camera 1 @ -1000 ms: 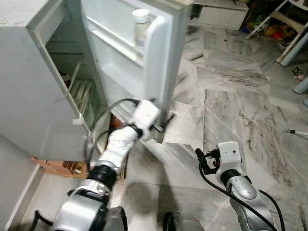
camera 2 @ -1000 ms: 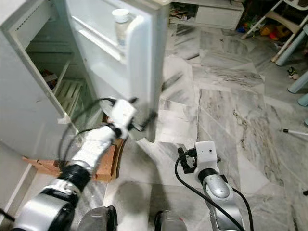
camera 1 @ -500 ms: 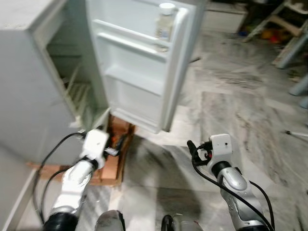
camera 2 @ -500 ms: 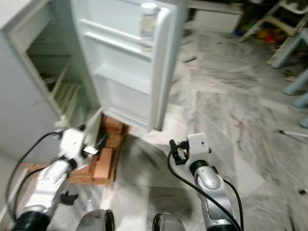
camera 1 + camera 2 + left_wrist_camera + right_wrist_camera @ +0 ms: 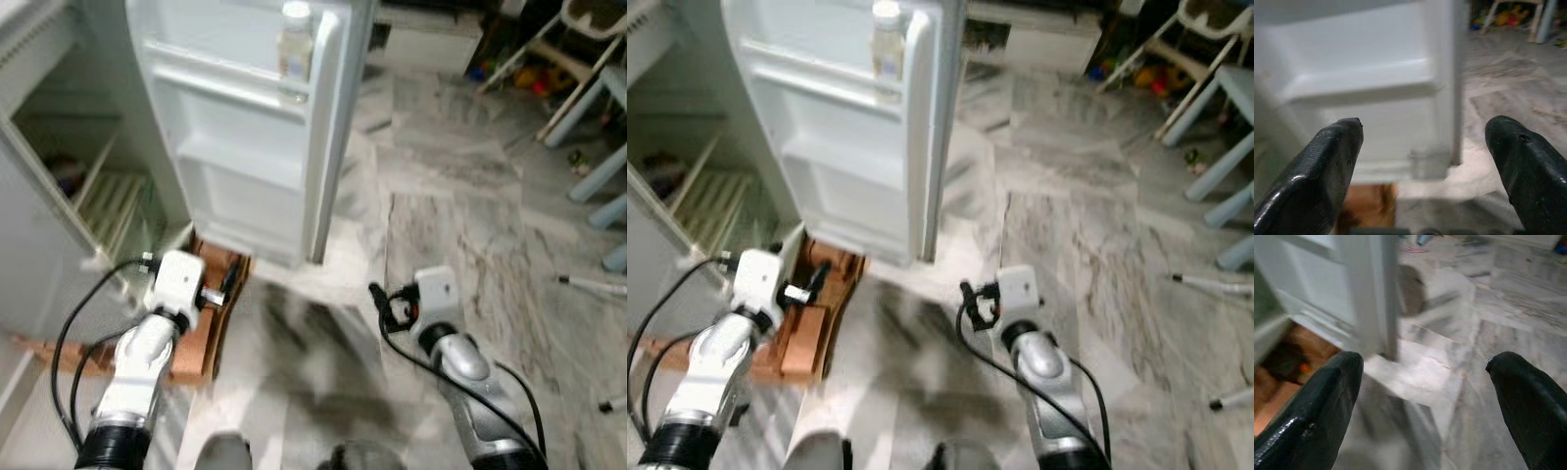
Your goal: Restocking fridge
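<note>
Fridge door (image 5: 245, 147) hangs wide open, a bottle (image 5: 295, 41) on its top shelf. Left gripper (image 5: 1425, 147) below it and right gripper (image 5: 1425, 382) nearby, both spread, holding nothing.

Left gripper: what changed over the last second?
The left gripper has come off the open fridge door's lower edge and pulled back low by the wooden base, fingers open and empty. The right gripper stayed open over the floor; the bottle stayed on the door shelf.
</note>
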Available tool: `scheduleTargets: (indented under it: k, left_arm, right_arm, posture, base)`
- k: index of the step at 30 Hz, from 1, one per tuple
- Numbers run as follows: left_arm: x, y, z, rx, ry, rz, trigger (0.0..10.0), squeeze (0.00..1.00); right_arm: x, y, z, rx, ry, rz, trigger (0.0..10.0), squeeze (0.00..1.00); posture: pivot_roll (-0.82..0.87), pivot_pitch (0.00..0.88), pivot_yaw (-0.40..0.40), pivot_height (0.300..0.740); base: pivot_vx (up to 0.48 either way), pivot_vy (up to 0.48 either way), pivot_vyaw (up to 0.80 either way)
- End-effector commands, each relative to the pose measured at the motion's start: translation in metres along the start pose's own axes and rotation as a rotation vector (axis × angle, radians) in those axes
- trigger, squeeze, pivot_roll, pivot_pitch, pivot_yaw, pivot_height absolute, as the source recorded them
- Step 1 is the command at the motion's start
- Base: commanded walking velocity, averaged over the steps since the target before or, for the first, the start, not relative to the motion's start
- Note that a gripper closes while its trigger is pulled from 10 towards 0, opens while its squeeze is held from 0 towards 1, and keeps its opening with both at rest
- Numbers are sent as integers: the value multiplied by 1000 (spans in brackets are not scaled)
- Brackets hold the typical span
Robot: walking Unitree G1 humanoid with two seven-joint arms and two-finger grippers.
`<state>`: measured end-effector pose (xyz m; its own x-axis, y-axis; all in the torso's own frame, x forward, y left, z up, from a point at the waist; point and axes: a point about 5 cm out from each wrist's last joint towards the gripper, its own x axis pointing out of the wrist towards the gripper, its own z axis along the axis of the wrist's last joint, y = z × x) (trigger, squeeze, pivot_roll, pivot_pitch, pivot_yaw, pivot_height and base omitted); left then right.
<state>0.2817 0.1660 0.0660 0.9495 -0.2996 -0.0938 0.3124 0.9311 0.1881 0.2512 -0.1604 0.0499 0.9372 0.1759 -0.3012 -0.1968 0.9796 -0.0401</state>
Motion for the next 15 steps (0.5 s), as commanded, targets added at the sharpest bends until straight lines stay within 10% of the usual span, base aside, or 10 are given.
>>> scheduleTargets:
  k: [1, 15]
  left_arm:
    - [8, -11, 4, 13, -8, -42, 10000, 0]
    - [47, -40, 25, 35, -48, -126, 10000, 0]
  right_arm:
    - [-1, -6, 2, -8, -9, -26, 10000, 0]
    - [3, -5, 5, -18, -25, -39, 10000, 0]
  posture:
    - [57, 64, -57, 740]
    - [47, 58, -51, 740]
  base:
    - [454, 0, 0]
    - [456, 0, 0]
